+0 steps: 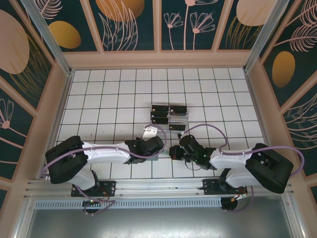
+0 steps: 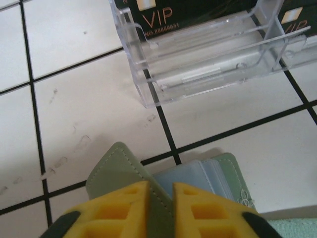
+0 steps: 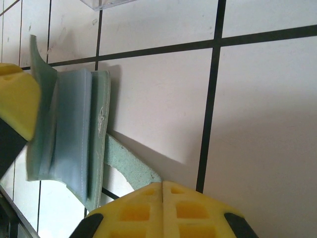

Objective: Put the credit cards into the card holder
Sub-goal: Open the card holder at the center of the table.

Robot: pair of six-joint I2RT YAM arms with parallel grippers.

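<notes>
Sage-green card holder (image 2: 120, 166), opened like a booklet on the white tiled table (image 2: 89, 99) between the two arms, with its pale blue plastic sleeves (image 2: 210, 173) fanned upward. Left gripper (image 2: 161, 191): yellow fingers closing on the holder's left cover, which is lifted off the tiles so that the sleeve mouths face up and away from the arms. Right gripper (image 3: 163, 191): fingers shut with no gap between them, and the holder's narrow strap runs in under their tips (judged to be pinched there, though the contact itself is hidden). Holding the strap while the left gripper closes on one cover appears meant to keep the sleeves spread and to stop the holder folding shut.

Credit cards (image 2: 163, 20): black, lettered "VIP" in gold, standing in the slots of a clear acrylic rack (image 2: 198, 64) just beyond the holder on its far side. In the top view the rack shows two columns of such cards; their exact number cannot be told. No card is seen in any sleeve, and neither gripper carries one.

Step in hand, as a judgement: the holder is being presented open, and loading has not begun. One gripper would have to let go of the holder to fetch a card, at the risk of the sleeves closing.
</notes>
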